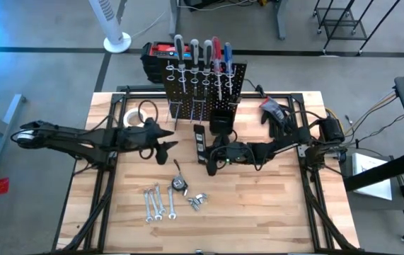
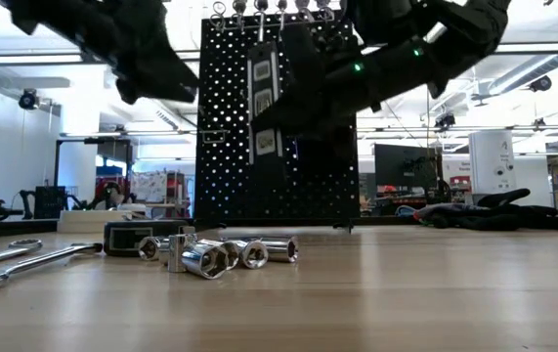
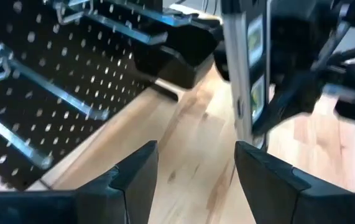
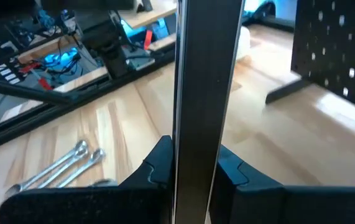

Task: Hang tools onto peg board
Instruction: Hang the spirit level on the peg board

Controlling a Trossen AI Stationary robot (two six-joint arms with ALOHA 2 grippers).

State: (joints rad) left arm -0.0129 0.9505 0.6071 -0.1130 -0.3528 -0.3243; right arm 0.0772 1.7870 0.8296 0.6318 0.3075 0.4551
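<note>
The black peg board point(image 1: 205, 85) stands upright at the table's far middle, with several screwdrivers point(image 1: 200, 51) in its top ring holders. In front of it a long black bar-shaped tool point(image 2: 262, 108) hangs upright, my right gripper point(image 4: 193, 168) shut on it. My left gripper point(image 3: 196, 168) is open just left of the bar point(image 3: 248, 74), with nothing between its fingers. Silver wrenches point(image 1: 158, 202), a small tape measure point(image 1: 179, 183) and metal sockets point(image 2: 220, 254) lie on the near middle of the table. My right gripper pinches the bar's two long sides point(image 4: 197, 146) between its two fingers point(image 4: 158, 163), toward the bar's lower end. The fingers come nearly level from the table's right and lie across the bar. The bar stands about upright, lifted clear of the table.
A small black bin point(image 1: 221, 122) sits at the peg board's foot. A white tape roll point(image 1: 134, 117) lies at the far left and black gloves point(image 1: 276, 113) at the far right. A black-and-red case point(image 1: 160, 55) stands behind the board.
</note>
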